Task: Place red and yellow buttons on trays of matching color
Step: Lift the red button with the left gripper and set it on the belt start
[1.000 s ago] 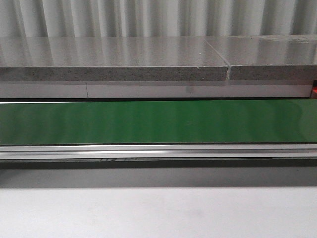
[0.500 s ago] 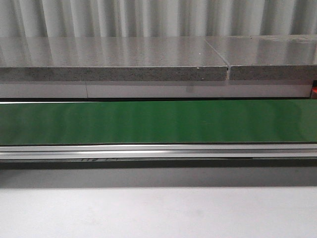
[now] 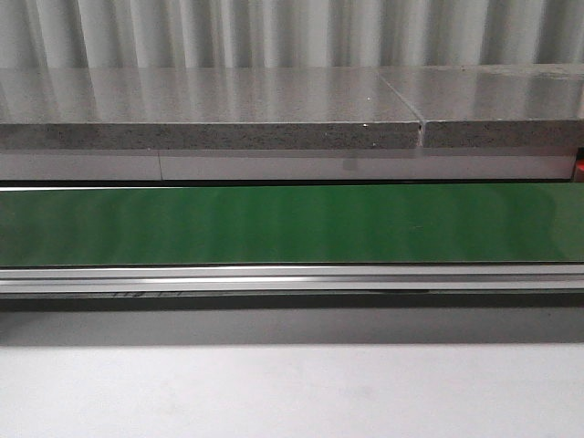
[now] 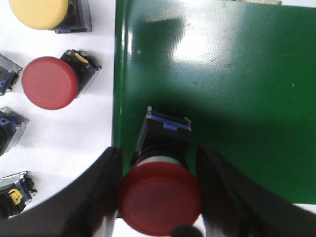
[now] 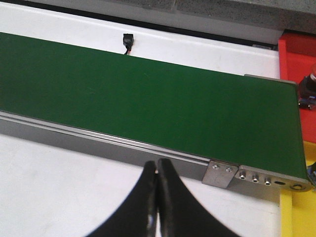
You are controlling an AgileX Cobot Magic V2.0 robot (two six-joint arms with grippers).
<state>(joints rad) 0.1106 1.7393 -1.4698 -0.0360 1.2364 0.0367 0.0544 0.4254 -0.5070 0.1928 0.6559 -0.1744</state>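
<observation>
In the left wrist view my left gripper (image 4: 158,163) is shut on a red button (image 4: 160,197). Both fingers press the sides of its round cap, and its black body points out over the end of the green belt (image 4: 222,89). On the white table beside the belt lie another red button (image 4: 49,82) and a yellow button (image 4: 39,12). My right gripper (image 5: 157,165) is shut on nothing over the white table in front of the belt's rail. A red tray (image 5: 296,52) and a yellow tray (image 5: 296,215) sit past the belt's far end. Neither gripper shows in the front view.
Several more button bodies (image 4: 10,131) lie along the table beside the belt. A dark object (image 5: 307,89) sits in the red tray. A small black connector (image 5: 128,41) lies behind the belt. The front view shows the belt (image 3: 292,224), its metal rail (image 3: 292,276) and a stone ledge (image 3: 210,123) behind.
Faint marks under the belt's front rail have drifted left in the front view. Nothing else there differs.
</observation>
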